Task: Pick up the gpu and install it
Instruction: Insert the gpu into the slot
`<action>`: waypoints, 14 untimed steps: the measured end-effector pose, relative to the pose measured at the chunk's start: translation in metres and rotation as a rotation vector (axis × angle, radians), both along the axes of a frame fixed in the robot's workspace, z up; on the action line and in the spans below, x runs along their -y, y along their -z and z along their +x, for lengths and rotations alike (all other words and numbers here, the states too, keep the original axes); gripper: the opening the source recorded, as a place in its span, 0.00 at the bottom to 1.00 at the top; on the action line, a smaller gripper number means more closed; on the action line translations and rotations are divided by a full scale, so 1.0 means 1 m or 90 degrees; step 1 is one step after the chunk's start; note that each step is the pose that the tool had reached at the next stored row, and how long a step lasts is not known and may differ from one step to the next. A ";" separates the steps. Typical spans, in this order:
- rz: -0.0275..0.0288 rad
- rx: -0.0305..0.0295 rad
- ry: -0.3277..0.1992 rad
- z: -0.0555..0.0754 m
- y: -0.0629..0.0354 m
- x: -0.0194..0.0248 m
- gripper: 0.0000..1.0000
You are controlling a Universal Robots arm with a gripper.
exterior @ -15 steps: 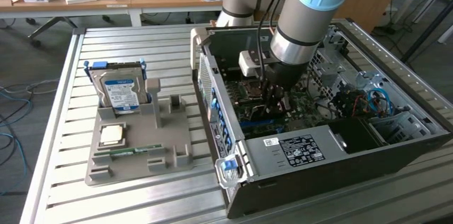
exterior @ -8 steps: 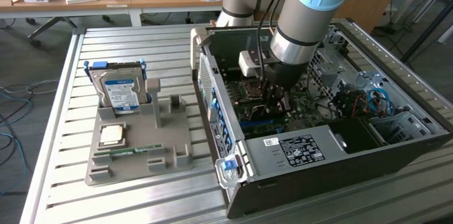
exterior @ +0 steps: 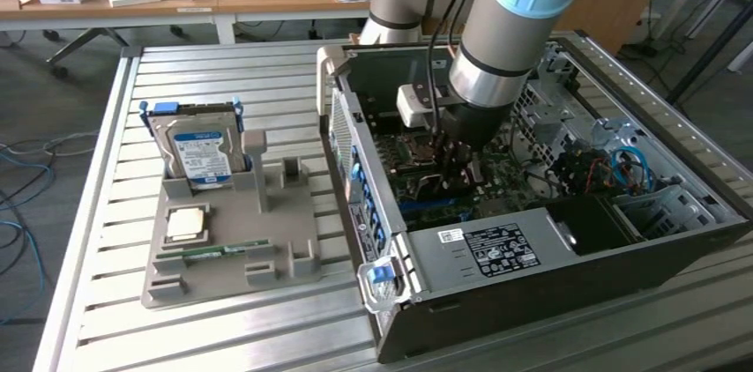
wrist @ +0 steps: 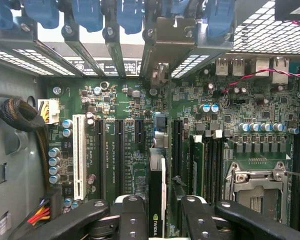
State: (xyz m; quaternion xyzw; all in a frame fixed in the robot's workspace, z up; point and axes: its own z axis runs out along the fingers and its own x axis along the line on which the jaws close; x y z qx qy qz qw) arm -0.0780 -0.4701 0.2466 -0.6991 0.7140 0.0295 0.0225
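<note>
The gpu (wrist: 156,192) is a thin black card seen edge-on, standing upright between my two black fingers (wrist: 133,220) over the green motherboard (wrist: 120,150). My gripper (wrist: 160,222) is shut on it, and the card's far end points toward the rear slot brackets (wrist: 160,45). It lines up with the black expansion slots beside the white slot (wrist: 79,155). In the exterior view the arm reaches down into the open computer case (exterior: 530,257), with the gripper (exterior: 453,165) low over the board; the card itself is hard to make out there.
A grey fixture tray (exterior: 235,249) on the slatted table holds a silver hard drive (exterior: 203,152), a CPU chip (exterior: 186,225) and a green RAM stick (exterior: 212,251). Inside the case are the CPU socket (wrist: 257,185), RAM slots (wrist: 205,165), a braided cable (wrist: 20,117) and blue latches (wrist: 130,12).
</note>
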 end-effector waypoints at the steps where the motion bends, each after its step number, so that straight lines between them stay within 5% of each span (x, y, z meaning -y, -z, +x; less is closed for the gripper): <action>1: 0.0000 0.0000 0.000 0.000 0.0000 0.0000 0.33; 6: -0.0004 -0.0001 0.000 0.000 -0.0027 0.0001 0.33; 14: -0.0005 -0.0001 0.000 0.000 -0.0227 0.0001 0.33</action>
